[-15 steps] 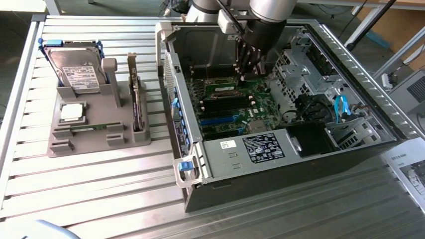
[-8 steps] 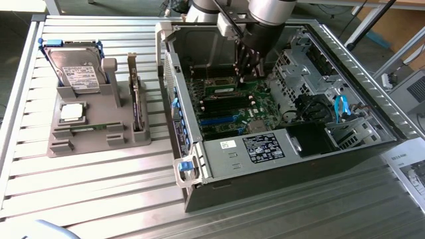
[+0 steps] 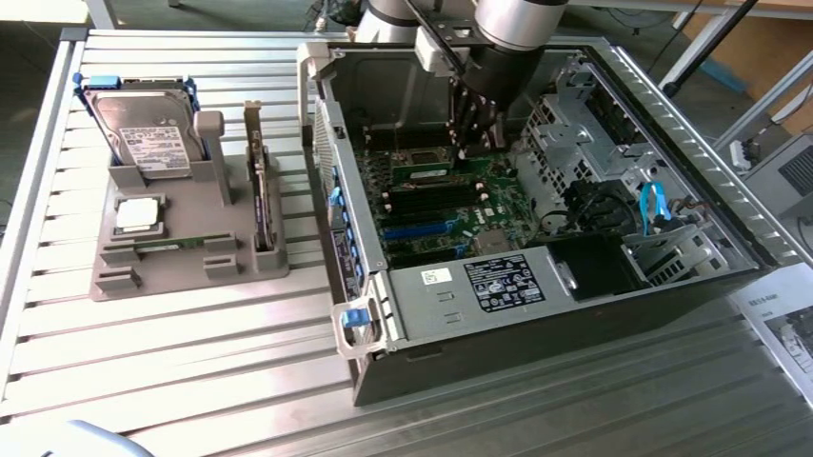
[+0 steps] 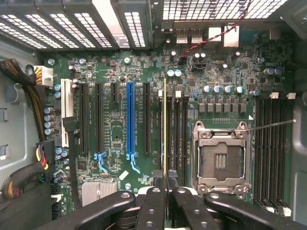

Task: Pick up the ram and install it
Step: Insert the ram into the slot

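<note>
Gripper (image 4: 165, 186) closed narrow on the ram (image 4: 165, 129), held edge-on; the stick lies along the memory slots (image 4: 177, 129), just beside the CPU socket (image 4: 221, 153) on the motherboard (image 4: 115, 72). Judgement: pick-up done, insertion in hand; cannot tell whether seated. Seating calls for the edge square to one slot; straight, even pressure.

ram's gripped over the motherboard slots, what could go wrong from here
1. Misalignment: the end effector holds the ram edge-on over closely spaced memory slots. A slight sideways offset or tilt could press it onto a slot wall or into the wrong slot.
2. Nearby damage: the open CPU socket sits right beside those slots with its contacts exposed, so a slipped or dropped stick might strike them.
</note>
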